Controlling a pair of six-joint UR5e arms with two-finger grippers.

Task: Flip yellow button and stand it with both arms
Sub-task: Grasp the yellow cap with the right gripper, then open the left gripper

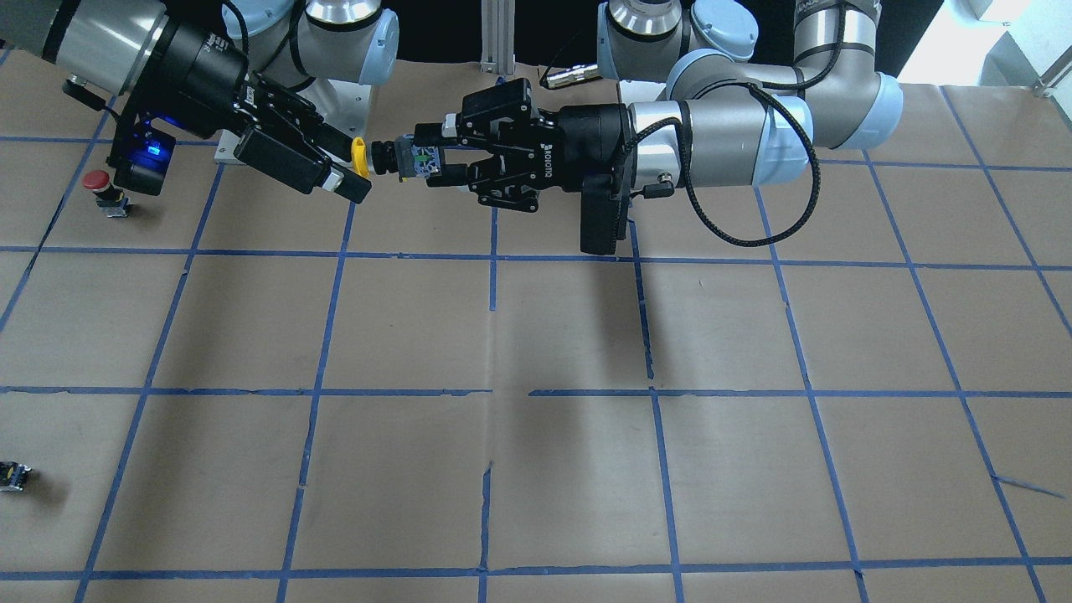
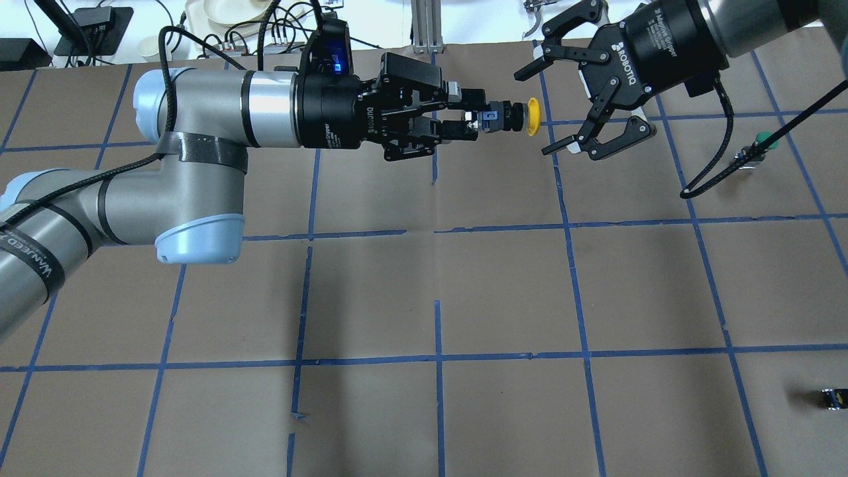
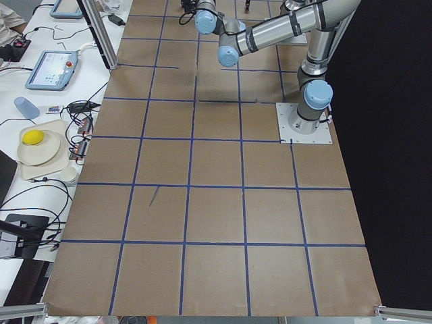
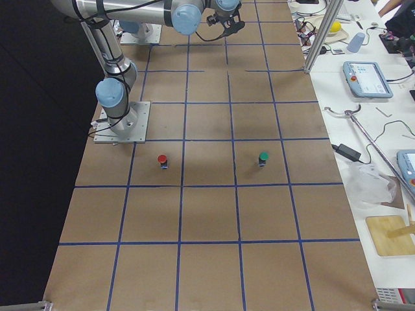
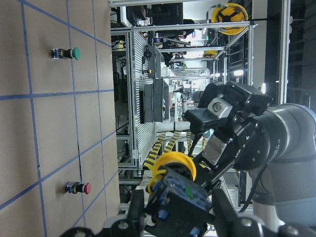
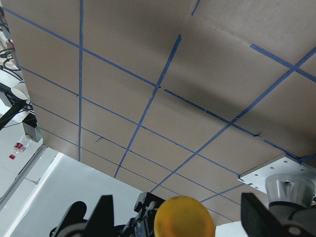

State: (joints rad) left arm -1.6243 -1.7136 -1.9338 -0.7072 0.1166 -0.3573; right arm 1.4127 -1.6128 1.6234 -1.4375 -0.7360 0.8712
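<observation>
The yellow button is held level in the air above the table. Its yellow cap points toward my right gripper. My left gripper is shut on its grey-blue contact block. My right gripper is open, with its fingertips on either side of the cap and not closed on it. In the left wrist view the cap sits just beyond the block. In the right wrist view the cap shows between the two spread fingers.
A red-capped button stands on the table under my right arm. A green-capped button stands at the right. The table is brown paper with blue tape lines.
</observation>
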